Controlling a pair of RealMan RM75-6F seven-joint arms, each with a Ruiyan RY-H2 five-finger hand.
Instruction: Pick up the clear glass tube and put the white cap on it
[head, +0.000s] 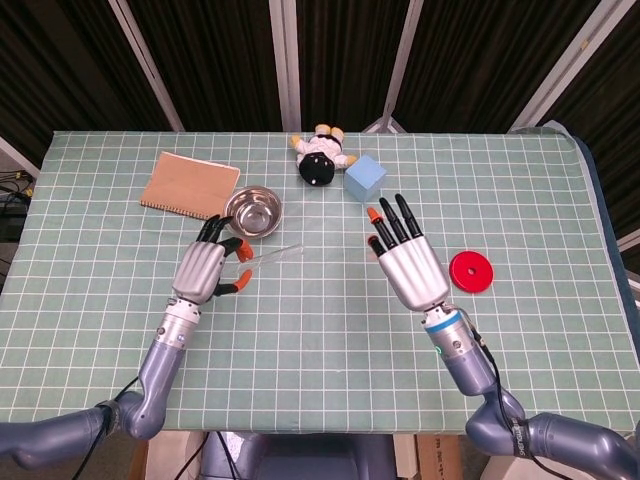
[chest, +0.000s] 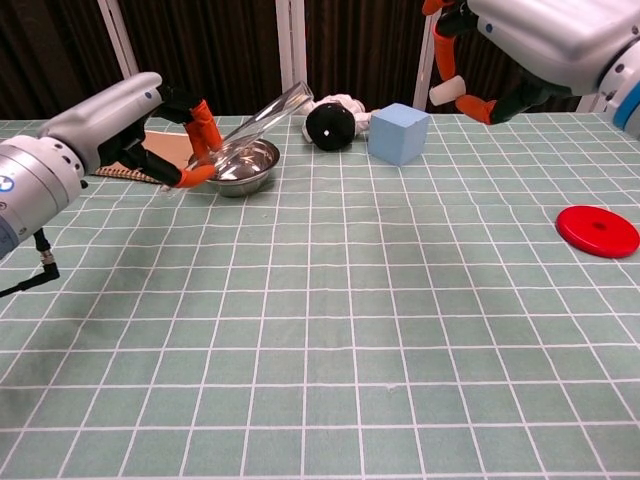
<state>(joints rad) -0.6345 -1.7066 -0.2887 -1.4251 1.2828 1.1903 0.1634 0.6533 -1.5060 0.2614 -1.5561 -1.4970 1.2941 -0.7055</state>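
Over the green gridded mat: both hands are up off the table (head: 560, 300), each holding its piece.
Left hand (head: 208, 270): grey ribbed back, orange fingertips, pinching the clear glass tube (chest: 262, 115) near its lower end.
Tube: smooth see-through cylinder, tilted, open end up and to the right, hanging over the steel bowl (chest: 236, 164) in the chest view.
Right hand (chest: 520, 40): raised high, pinching the white cap (chest: 446, 92), a small stubby plug, between orange tips; well apart from the tube.
Bowl: shiny round metal, far left of centre.
Notebook (head: 190, 186): flat tan cover, wire-bound edge, left of the bowl.
Plush toy (head: 321, 156): fuzzy black and white, at the far edge.
Blue cube (head: 366, 179): matte, foamy-looking, just right of the toy.
Red disc (chest: 598, 230): flat, glossy, on the mat at right.
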